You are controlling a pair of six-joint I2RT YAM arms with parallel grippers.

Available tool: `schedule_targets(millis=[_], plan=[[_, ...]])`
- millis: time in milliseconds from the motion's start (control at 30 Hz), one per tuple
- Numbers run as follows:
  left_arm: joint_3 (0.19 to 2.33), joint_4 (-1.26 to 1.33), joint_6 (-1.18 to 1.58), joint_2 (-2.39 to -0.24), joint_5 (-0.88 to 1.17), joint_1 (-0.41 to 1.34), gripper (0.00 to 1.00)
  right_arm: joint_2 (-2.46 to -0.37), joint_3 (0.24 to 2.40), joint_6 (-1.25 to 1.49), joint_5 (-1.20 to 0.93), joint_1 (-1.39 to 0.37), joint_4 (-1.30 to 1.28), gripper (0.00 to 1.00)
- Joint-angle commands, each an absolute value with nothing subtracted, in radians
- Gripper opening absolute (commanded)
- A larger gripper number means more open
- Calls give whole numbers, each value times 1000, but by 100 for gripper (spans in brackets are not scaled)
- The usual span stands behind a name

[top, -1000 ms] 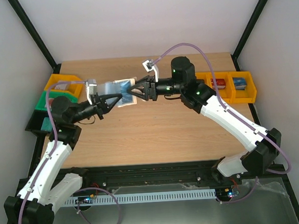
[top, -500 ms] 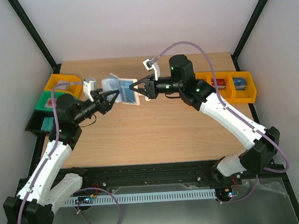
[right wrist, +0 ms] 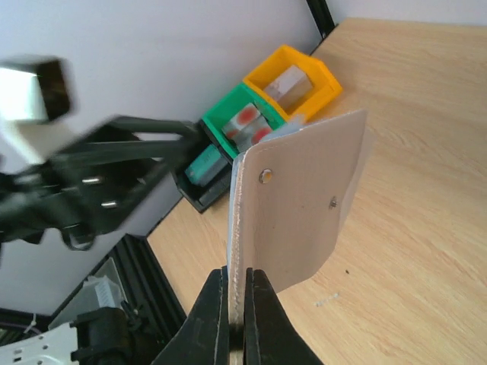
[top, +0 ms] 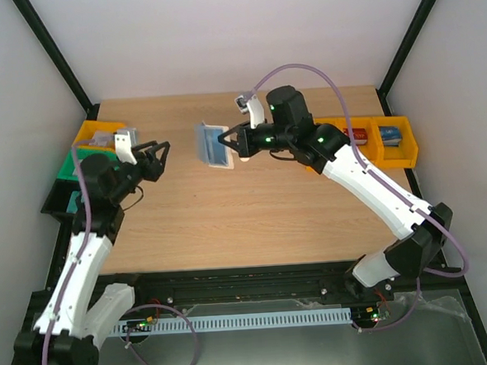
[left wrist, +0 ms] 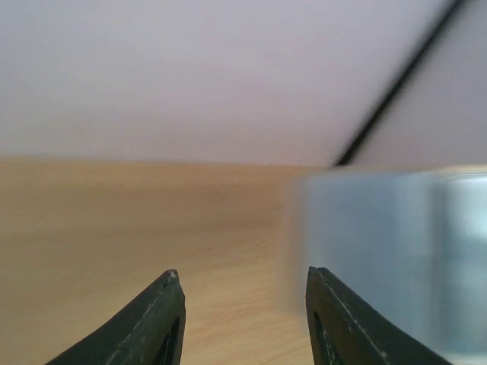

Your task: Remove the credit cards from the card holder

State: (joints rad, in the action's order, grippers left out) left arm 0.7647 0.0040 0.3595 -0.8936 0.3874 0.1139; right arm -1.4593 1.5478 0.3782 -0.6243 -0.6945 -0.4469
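Note:
The card holder (top: 212, 145) hangs in the air above the middle back of the table, stood on edge, with its blue inside toward the left arm. My right gripper (top: 233, 142) is shut on its edge. In the right wrist view the beige outside of the card holder (right wrist: 304, 198), with its small snap, rises from the shut right gripper (right wrist: 237, 304). My left gripper (top: 161, 154) is open and empty, well left of the holder. In the left wrist view the left gripper (left wrist: 243, 285) holds nothing, and the card holder (left wrist: 388, 258) is a blue-grey blur at right. The credit cards are hidden.
A yellow bin (top: 100, 135), a green bin (top: 81, 163) and a black bin (top: 63, 202) line the table's left edge. Yellow bins (top: 373, 141) with small red and blue items stand at the right edge. Black frame posts rise at the back corners.
My left gripper opened, let go of the card holder and drew back to the left. My right gripper shut on the holder and now carries it alone, turned more upright.

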Motion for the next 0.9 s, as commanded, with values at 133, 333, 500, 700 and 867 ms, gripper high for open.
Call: schedule_targets(millis=[133, 333, 500, 700, 867], plan=[[767, 183, 291, -800, 903, 207, 30, -1404, 1505, 319, -820, -724, -308, 2], [779, 208, 331, -827, 1007, 213, 30, -1361, 1429, 376, -972, -723, -123, 2], [791, 220, 333, -839, 1017, 233, 30, -1345, 1394, 434, -1055, -724, -2, 2], [811, 232, 304, -848, 1031, 285, 21, -1347, 1372, 448, -1036, -724, 30, 2], [841, 247, 297, -862, 1012, 299, 28, -1366, 1350, 485, -1054, -723, 98, 2]])
